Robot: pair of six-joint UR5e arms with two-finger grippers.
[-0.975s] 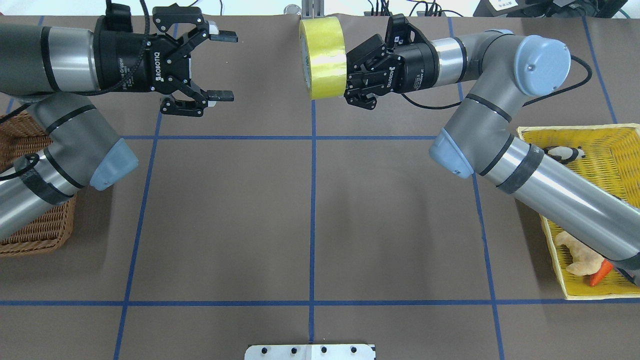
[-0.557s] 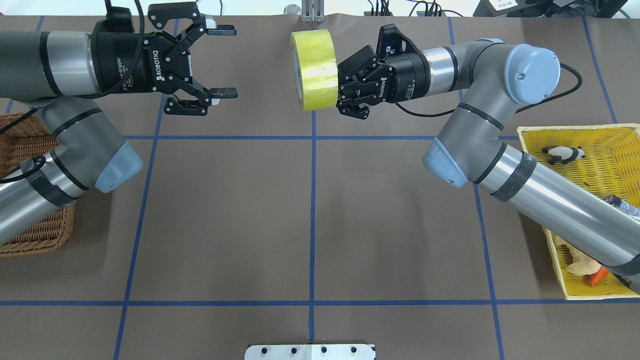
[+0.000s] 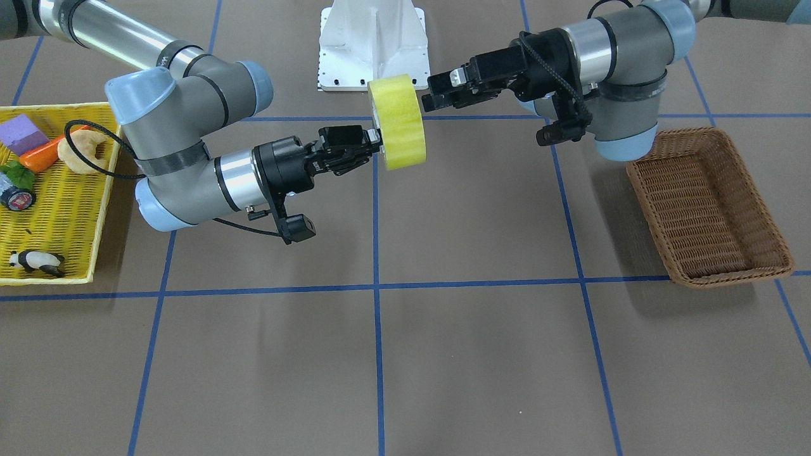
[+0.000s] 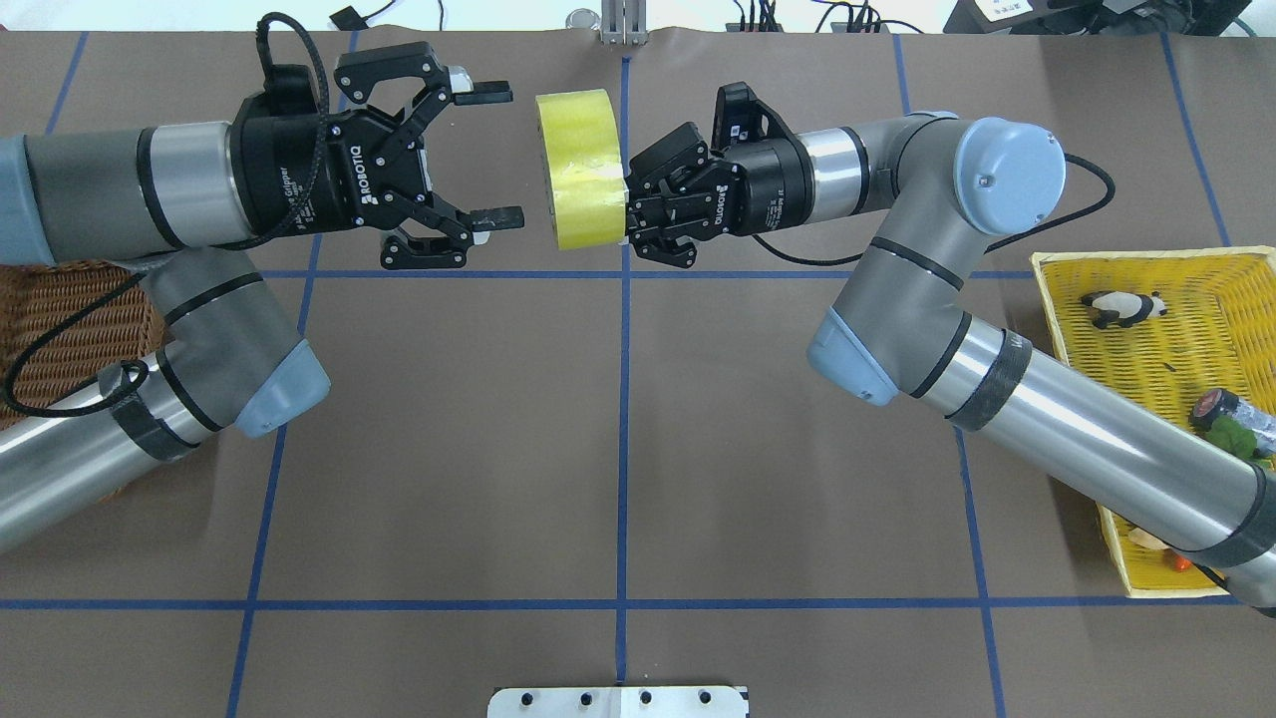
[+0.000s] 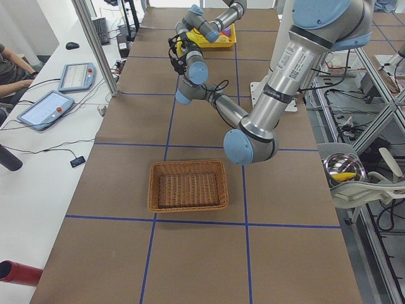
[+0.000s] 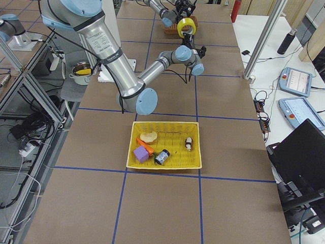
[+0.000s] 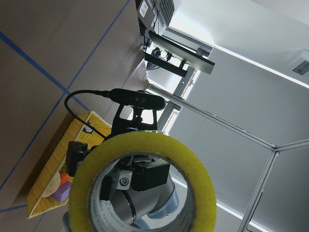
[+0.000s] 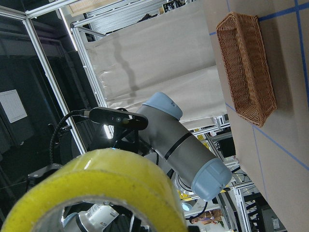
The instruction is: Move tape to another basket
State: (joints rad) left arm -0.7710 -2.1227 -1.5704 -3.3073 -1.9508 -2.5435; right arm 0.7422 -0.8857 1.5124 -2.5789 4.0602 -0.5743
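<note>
My right gripper is shut on the rim of the yellow tape roll and holds it on edge in the air over the table's far middle. The tape also shows in the front view, where the right gripper pinches its edge. My left gripper is open and empty, its fingers just left of the tape, apart from it. The left wrist view looks through the roll. The brown wicker basket stands empty at the table's left end, partly under my left arm.
The yellow mesh basket at the right end holds a toy panda, a purple block and several other small items. The white base plate is on the robot's side. Blue tape lines cross the brown table.
The right gripper has carried the tape leftward across the centre line. The left gripper, still open, has moved right toward it, so the gap between them has shrunk.
</note>
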